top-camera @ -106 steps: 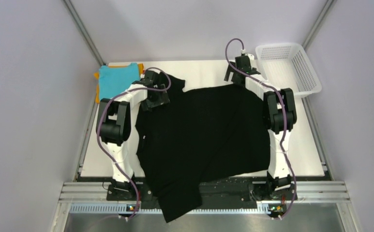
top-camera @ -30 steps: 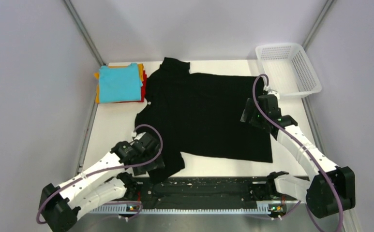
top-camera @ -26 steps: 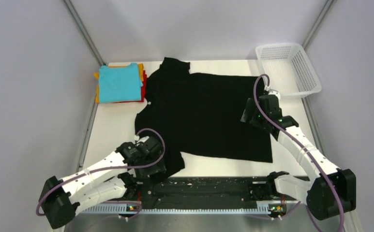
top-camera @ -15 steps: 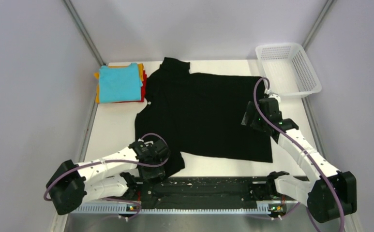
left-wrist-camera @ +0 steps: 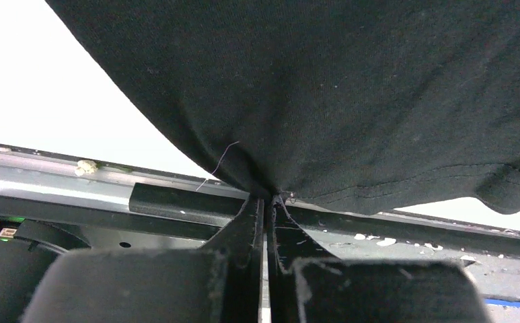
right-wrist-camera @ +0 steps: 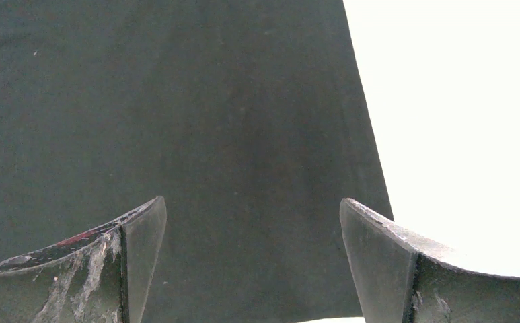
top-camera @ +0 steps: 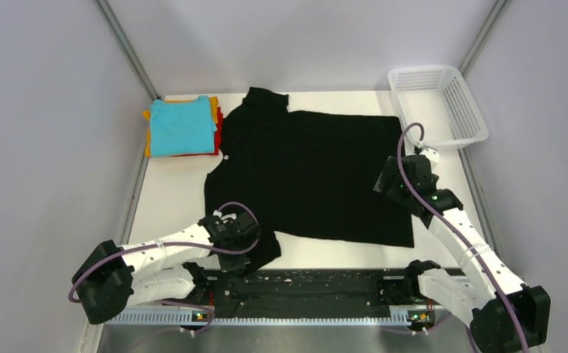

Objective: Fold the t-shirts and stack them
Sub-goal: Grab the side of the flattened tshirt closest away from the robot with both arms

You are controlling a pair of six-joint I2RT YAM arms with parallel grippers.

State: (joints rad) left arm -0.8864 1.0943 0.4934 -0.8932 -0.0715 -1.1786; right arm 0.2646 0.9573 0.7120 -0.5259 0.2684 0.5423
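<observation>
We see the black t-shirt [top-camera: 310, 173] lying spread on the white table [top-camera: 164, 198], with its collar towards the left side and its lower hem on the right side. One sleeve of it reaches to the near edge of the table, on the left. The left gripper [left-wrist-camera: 266, 202] is at this sleeve, low over the near edge. In the left wrist view its two fingers [left-wrist-camera: 247, 229] are pressed together, with almost no gap, and a fold of the black cloth is pinched between their tips, so that the cloth rises a little from the table there. The right gripper [right-wrist-camera: 253, 222] is over the right part of the same shirt, near its hem. Its jaws stand wide apart and nothing is between them. Under them we see only flat black cloth and, to the right, the bare table; the fingertips do not touch the cloth. In the far left corner three folded shirts lie in a stack: the teal t-shirt [top-camera: 181, 125] on top, the orange-yellow t-shirt [top-camera: 148, 136] and the red t-shirt [top-camera: 219, 129] showing at its edges. The sleeve at the far side lies just beside this stack. A white mesh basket [top-camera: 464, 110] stands in the far right corner, apart from the black shirt.
</observation>
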